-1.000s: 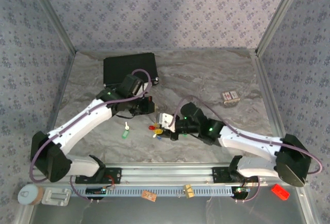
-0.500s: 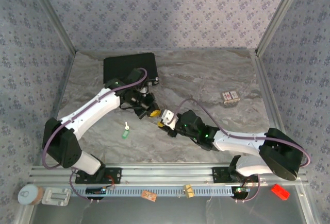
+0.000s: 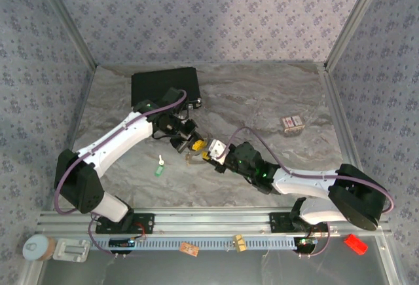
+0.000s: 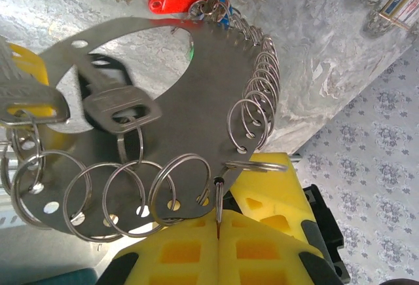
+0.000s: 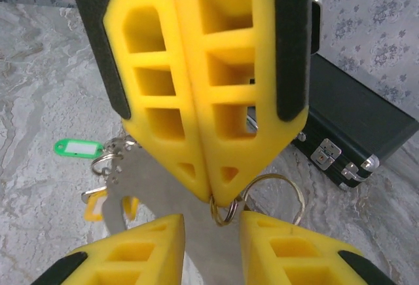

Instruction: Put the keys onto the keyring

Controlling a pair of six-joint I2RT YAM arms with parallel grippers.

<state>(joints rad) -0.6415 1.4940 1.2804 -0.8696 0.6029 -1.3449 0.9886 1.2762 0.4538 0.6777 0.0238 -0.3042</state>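
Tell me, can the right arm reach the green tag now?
Probably, by a detour: the right pincer is open, but the metal plate held in the left pincer hangs between it and the green tag.

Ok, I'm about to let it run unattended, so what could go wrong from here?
The left end effector pinches the keyring plate by a small split ring alone, and the right end effector stands open around it, so the plate may swing or slip. A split ring hangs close to that open end effector and could snag.

Bright even light, soft shadows, wrist close-ups slightly blurred, mild edge distortion
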